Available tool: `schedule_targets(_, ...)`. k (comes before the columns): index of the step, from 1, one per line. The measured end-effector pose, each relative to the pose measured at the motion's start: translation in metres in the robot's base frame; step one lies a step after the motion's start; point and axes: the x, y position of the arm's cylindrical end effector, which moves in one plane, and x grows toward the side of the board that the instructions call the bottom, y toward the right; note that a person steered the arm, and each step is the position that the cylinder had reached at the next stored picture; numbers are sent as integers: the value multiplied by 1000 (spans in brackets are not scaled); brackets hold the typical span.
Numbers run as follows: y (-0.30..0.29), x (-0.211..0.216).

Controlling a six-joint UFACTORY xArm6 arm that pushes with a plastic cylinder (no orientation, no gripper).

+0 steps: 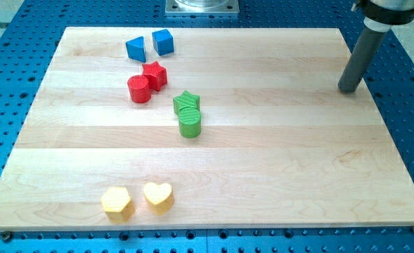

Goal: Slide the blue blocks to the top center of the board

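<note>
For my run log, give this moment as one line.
my tip: board's right edge, touching nothing | blue blocks: top, left of center | task: pending

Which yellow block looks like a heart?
The yellow heart, the one of the pair nearer the view's right. Its neighbour, the yellow hexagon, has flat sides and no notch on top.

Bright, even light and a sharp picture throughout.
Short soft shadows are cast beside the wooden board's blocks; mild glare is seen left of my tip.
</note>
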Motion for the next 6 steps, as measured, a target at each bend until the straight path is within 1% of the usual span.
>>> schedule_targets(2, -1, -18)
schedule_targets(6, -4, -67)
